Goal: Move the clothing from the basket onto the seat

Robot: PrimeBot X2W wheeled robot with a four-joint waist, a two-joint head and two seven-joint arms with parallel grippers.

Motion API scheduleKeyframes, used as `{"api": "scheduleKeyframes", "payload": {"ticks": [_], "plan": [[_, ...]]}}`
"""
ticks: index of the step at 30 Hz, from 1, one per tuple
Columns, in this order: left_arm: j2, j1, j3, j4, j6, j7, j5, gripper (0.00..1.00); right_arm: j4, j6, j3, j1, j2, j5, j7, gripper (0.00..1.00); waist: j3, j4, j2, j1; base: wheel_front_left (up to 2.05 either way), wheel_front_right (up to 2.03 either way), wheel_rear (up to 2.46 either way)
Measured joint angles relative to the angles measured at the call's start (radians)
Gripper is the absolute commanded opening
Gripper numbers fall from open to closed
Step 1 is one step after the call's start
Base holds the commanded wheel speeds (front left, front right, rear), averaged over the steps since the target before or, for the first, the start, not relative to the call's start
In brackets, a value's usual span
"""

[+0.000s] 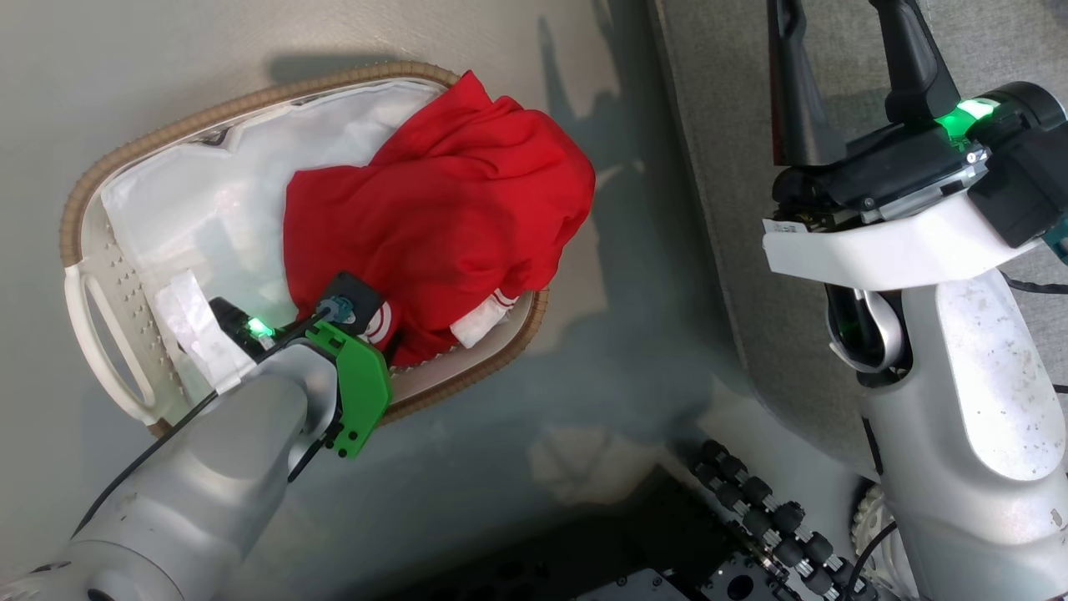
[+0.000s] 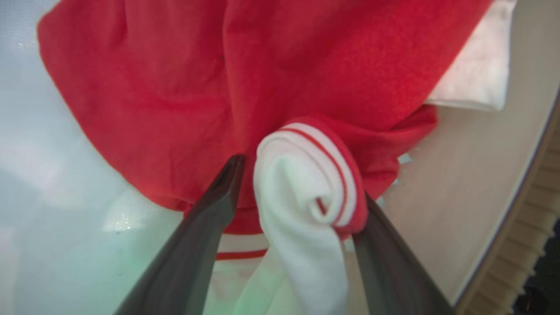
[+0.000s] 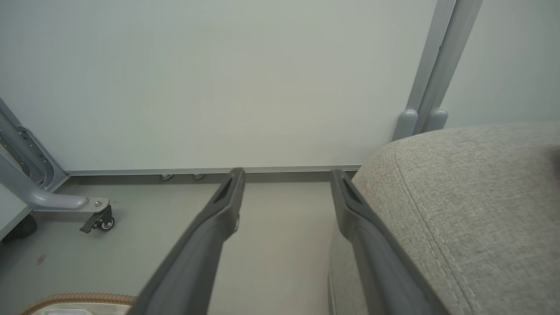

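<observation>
The red clothing [image 1: 434,200] lies heaped in the right half of the basket [image 1: 167,125], spilling over its far rim. My left arm [image 1: 250,417] reaches into the basket's near side. In the left wrist view my left gripper [image 2: 302,183] is open, its fingers [image 2: 210,218] standing on either side of a rolled white cuff [image 2: 297,188] with red stripes on the clothing [image 2: 183,87]. My right gripper [image 1: 843,25] is raised over the light grey seat [image 1: 726,125]. It is open and holds nothing [image 3: 288,175], beside the seat's rounded corner [image 3: 459,197].
The basket stands on smooth grey floor [image 1: 634,351], left of the seat. My base with black rollers [image 1: 751,501] is at the bottom. A metal frame leg on a caster [image 3: 98,221] and a pale wall [image 3: 218,87] lie beyond the basket rim [image 3: 78,299].
</observation>
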Motion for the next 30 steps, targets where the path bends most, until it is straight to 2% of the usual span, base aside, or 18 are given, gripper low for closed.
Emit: {"api": "scheduleKeyframes", "payload": {"ticks": [5, 6, 10, 18, 30], "plan": [[-0.002, -0.003, -0.003, 0.008, 0.0, -0.033, 0.0, 1.0, -0.007, 0.0, 0.004, -0.003, 0.0, 0.001, 0.0, 1.0, 0.009, 0.002, 0.0, 0.0, 0.0, 0.0, 0.0], [-0.002, -0.003, -0.003, 0.005, 0.0, -0.04, 0.001, 0.0, -0.007, 0.0, 0.006, -0.004, 0.0, 0.003, 0.0, 1.0, 0.01, 0.002, 0.0, 0.0, 0.0, 0.0, 0.0], [0.002, -0.003, -0.004, -0.004, 0.0, -0.068, -0.009, 0.0, -0.002, 0.0, 0.019, -0.011, 0.0, 0.016, 0.0, 1.0, 0.004, -0.001, 0.0, 0.0, 0.0, 0.0, 0.0], [0.009, 0.055, -0.005, -0.002, 0.0, -0.136, -0.109, 0.0, 0.051, 0.0, 0.04, -0.002, 0.0, 0.029, 0.0, 1.0, -0.07, -0.003, 0.0, 0.0, 0.0, 0.0, 0.0], [-0.06, 0.165, 0.016, -0.007, 0.0, -0.221, -0.233, 0.0, 0.149, 0.0, 0.019, 0.093, 0.001, -0.034, 0.0, 1.0, -0.268, 0.031, 0.0, 0.0, 0.0, 0.0, 0.0]]}}
